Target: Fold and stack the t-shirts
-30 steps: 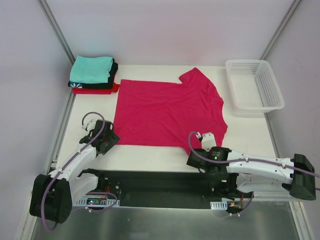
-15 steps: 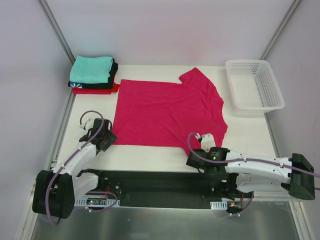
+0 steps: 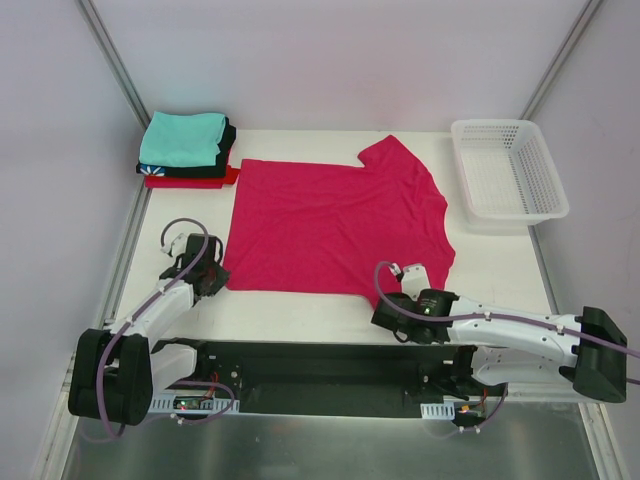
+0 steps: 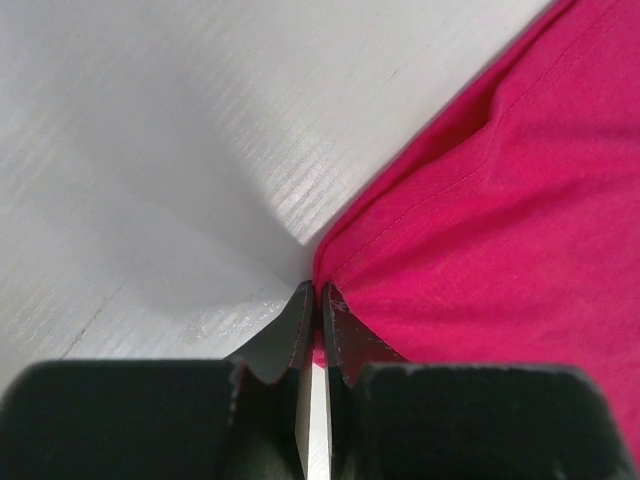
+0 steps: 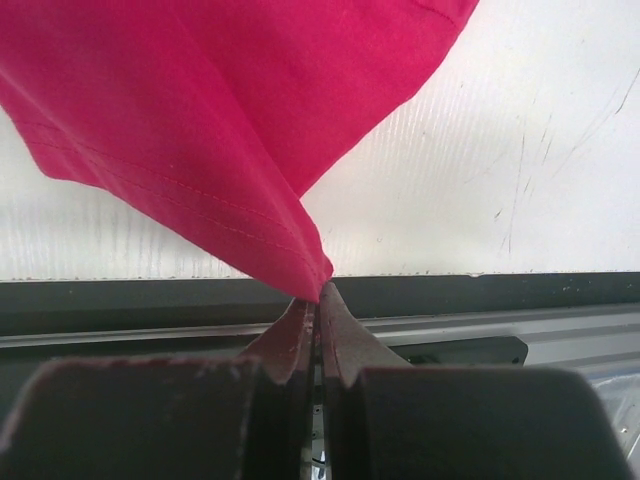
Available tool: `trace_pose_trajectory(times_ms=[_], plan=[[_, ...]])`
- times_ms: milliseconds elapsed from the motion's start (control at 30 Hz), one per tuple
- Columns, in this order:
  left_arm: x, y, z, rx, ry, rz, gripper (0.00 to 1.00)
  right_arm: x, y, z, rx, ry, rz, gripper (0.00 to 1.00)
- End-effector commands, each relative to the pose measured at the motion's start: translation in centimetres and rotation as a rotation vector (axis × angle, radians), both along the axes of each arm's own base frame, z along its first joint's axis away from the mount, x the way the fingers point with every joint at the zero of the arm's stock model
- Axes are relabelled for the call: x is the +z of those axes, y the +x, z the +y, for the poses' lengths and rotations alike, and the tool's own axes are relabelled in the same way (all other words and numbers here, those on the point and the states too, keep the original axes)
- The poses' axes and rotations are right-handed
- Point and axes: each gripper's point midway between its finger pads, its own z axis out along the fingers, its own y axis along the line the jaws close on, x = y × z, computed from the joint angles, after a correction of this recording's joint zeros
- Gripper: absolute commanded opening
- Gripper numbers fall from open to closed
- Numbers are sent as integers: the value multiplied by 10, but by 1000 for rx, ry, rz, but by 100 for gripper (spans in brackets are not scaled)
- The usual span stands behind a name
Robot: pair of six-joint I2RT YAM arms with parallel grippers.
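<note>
The crimson-pink t-shirt (image 3: 335,220) lies spread flat on the white table, one sleeve pointing to the far side. My left gripper (image 3: 213,281) is shut on its near left corner, and pink cloth (image 4: 500,230) shows pinched between the tips (image 4: 319,290). At the near right corner my right gripper (image 3: 383,300) is shut on the hem, with the cloth (image 5: 200,110) rising from the tips (image 5: 320,295) over the table's front edge. A folded stack sits at the far left: a teal t-shirt (image 3: 183,137) on top, then a black one (image 3: 226,150), then a red one (image 3: 190,181).
A white plastic mesh basket (image 3: 490,123) stands at the far right of the table. Below the front edge runs the dark base rail (image 3: 320,365) that carries both arms. Slanted frame posts flank the table on each side.
My left gripper closed from open onto the shirt's near left corner and shifted a little toward the far side. The right gripper stayed shut on the near right corner.
</note>
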Motion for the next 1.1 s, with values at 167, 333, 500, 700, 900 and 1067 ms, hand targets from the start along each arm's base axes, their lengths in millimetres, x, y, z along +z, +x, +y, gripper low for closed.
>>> trace_pose_trajectory(times_ms=[167, 333, 500, 700, 900, 1067], plan=[[19, -7, -1, -29, -11, -28, 0, 40, 28, -8, -45, 18, -59, 1], [38, -7, 0, -48, -3, -50, 0, 57, 44, -15, -52, 29, -85, 1], [55, -6, -2, -63, -4, -55, 0, 67, 55, -19, -75, 42, -94, 1], [66, -6, -2, -65, -3, -69, 0, 73, 61, -24, -80, 45, -101, 1], [72, -7, 2, -62, 11, -81, 0, 77, 64, -32, -98, 39, -107, 1], [76, -6, 1, -71, 10, -77, 0, 82, 71, -32, -114, 56, -117, 1]])
